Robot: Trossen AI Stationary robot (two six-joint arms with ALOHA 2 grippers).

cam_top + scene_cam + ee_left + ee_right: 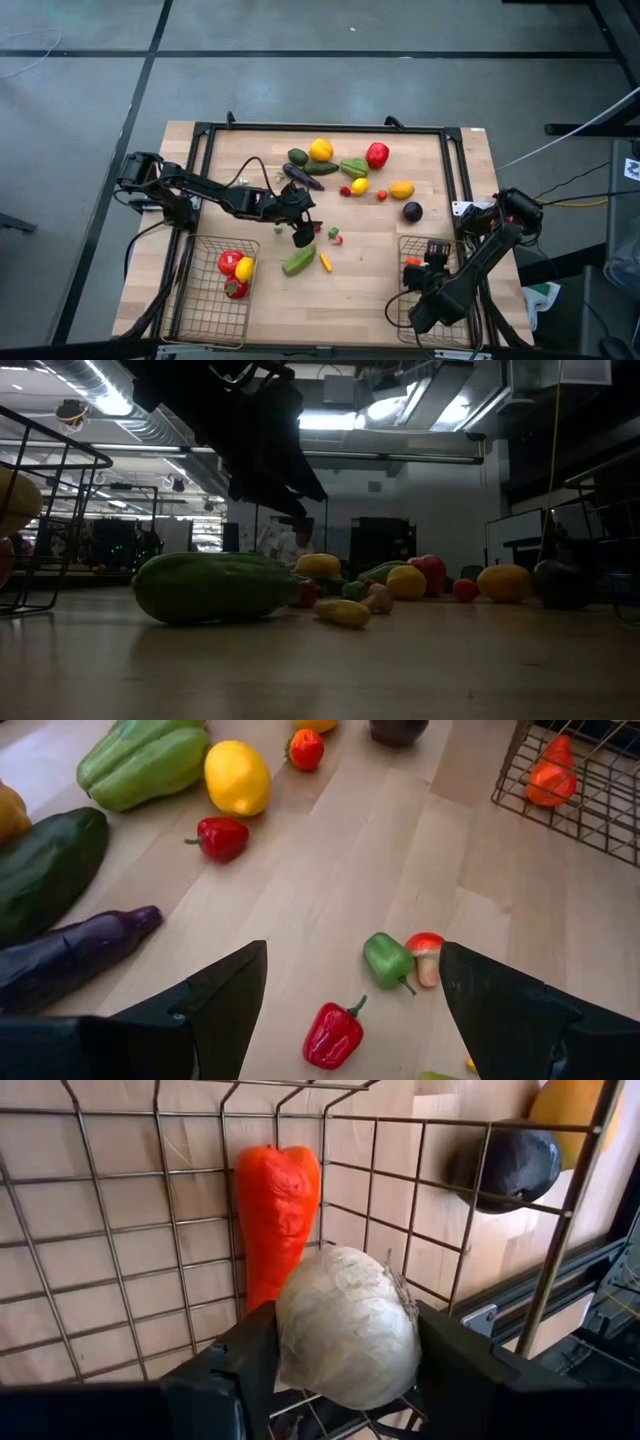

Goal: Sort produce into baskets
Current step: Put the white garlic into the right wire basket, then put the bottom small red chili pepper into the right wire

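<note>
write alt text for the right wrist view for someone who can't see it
The right gripper holds a pale onion between its dark fingers over a wire basket containing an orange-red pepper. Beyond the mesh, a dark round fruit sits on the wooden table.

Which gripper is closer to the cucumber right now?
Left. The left gripper hangs open just above the cucumber; the right gripper is across the table over the right basket, holding a white onion.
</note>
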